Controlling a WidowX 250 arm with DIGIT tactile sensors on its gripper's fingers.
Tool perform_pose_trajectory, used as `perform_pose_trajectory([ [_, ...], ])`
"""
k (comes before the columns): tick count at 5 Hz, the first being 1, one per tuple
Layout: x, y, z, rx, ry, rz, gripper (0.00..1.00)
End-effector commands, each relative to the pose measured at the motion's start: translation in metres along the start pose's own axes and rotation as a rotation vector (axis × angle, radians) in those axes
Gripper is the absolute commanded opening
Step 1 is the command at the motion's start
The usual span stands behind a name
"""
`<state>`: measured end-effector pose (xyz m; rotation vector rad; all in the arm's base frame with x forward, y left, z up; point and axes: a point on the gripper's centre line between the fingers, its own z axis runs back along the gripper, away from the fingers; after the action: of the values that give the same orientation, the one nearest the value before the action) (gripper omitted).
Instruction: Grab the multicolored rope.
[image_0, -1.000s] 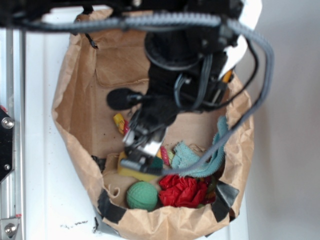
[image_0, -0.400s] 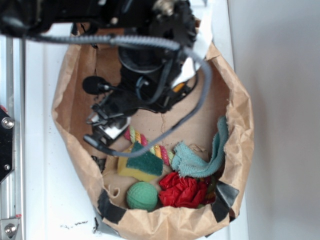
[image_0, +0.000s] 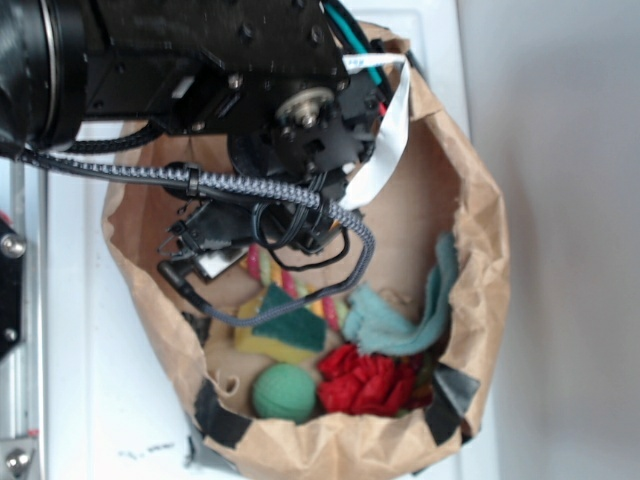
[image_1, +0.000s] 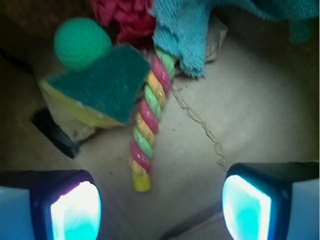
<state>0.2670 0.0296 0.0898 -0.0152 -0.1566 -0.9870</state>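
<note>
Claw (image_1: 160, 210) hangs spread wide and empty, its two fingers at the lower corners of the wrist view. Just ahead of it, between the fingers but nearer the left one, lies the multicolored rope (image_1: 147, 122). Its long axis runs away from the claw, leaning slightly right, far end tucked between the sponge (image_1: 97, 85) and the teal cloth (image_1: 185, 35).
</note>
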Motion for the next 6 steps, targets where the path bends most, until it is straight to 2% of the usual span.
perform_pose_trajectory([
  [1, 0.0145, -0.0133, 0.0016, 0.004, -0.009, -0.068, 1.0],
  [2, 0.0152, -0.0191, 0.0026, -0.016, -0.005, -0.067, 1.0],
  [6, 0.0159, -0.0232, 0.0029, -0.015, 0.005, -0.059, 1.0],
])
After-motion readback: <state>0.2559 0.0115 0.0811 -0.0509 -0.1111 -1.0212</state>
